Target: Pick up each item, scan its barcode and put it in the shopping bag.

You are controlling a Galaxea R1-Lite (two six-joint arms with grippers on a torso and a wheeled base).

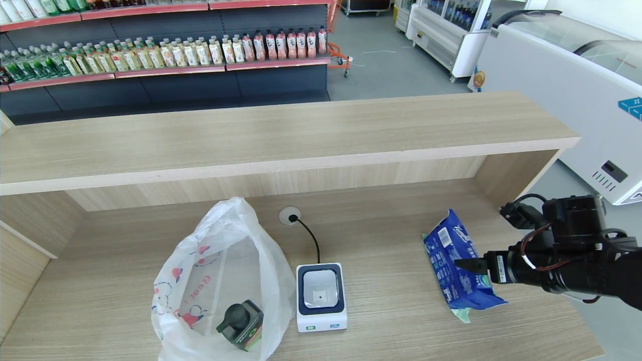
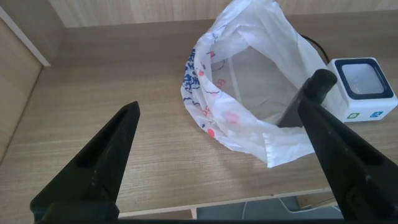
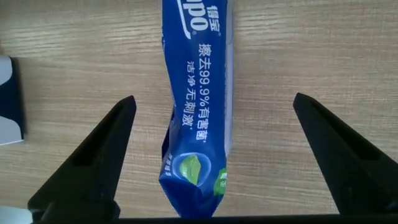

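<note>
A blue pack of wet wipes rests on the wooden counter at the right, barcode label facing up near its far end. My right gripper is just above the pack. In the right wrist view the pack runs between the wide-apart fingers of the right gripper, which is open and not touching it. The white shopping bag stands open at the left with a black boxed item inside. My left gripper is open, above the counter by the shopping bag.
A white barcode scanner sits between bag and pack, its cable running to a grommet at the back. A raised wooden ledge walls the counter's far side. The scanner also appears beyond the bag in the left wrist view.
</note>
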